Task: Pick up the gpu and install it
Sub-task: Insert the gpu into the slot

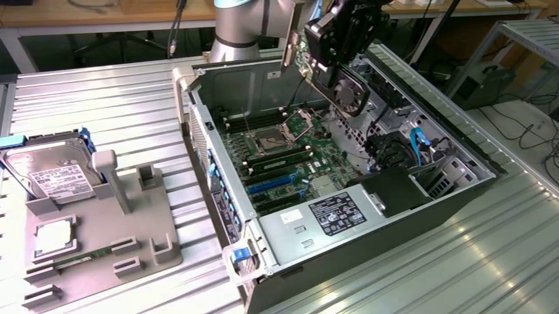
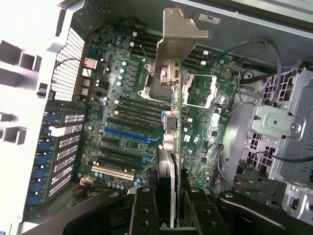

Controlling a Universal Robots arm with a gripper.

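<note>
Matt silver metal bracket [image 2: 178,34] on the gpu [image 1: 347,91], ribbed metal table [image 1: 105,111], grey plastic tray [image 1: 148,252]

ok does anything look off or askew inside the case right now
Only the gpu: it hangs tilted above the motherboard, clamped in the gripper, seated in no slot. Nothing looks spilled or damaged.

The gpu [image 2: 170,125] shows edge-on, with its held end hidden between the fingers of the gripper [image 2: 168,198]. The arm [image 1: 240,23] is cut off by the exterior view's edge.
</note>
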